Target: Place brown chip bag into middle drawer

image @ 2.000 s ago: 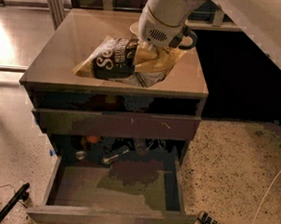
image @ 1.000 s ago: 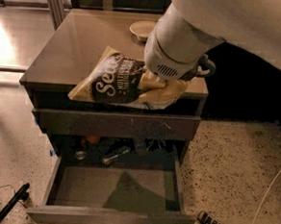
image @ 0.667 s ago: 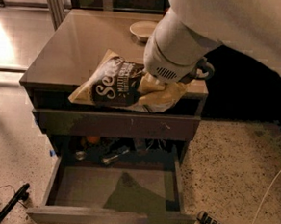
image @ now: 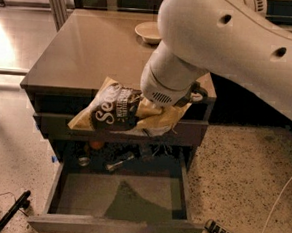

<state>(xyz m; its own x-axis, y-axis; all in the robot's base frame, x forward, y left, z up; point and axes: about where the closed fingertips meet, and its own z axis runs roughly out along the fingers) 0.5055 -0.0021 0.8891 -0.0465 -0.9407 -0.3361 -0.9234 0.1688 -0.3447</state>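
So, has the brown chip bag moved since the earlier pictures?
Yes. Held by the gripper, the brown chip bag came forward off the cabinet top, above the middle drawer.

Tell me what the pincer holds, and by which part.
The pincer, above the open middle drawer, holds the brown chip bag by its tan-yellow end.

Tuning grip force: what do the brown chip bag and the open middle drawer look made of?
Brown chip bag: likely thin plastic film, slightly glossy; it crumples where the tool, in front of the cabinet above the drawer, clamps one end. Middle drawer: matte grey, flat and hard-edged, perhaps painted metal or laminate; cannot tell which.
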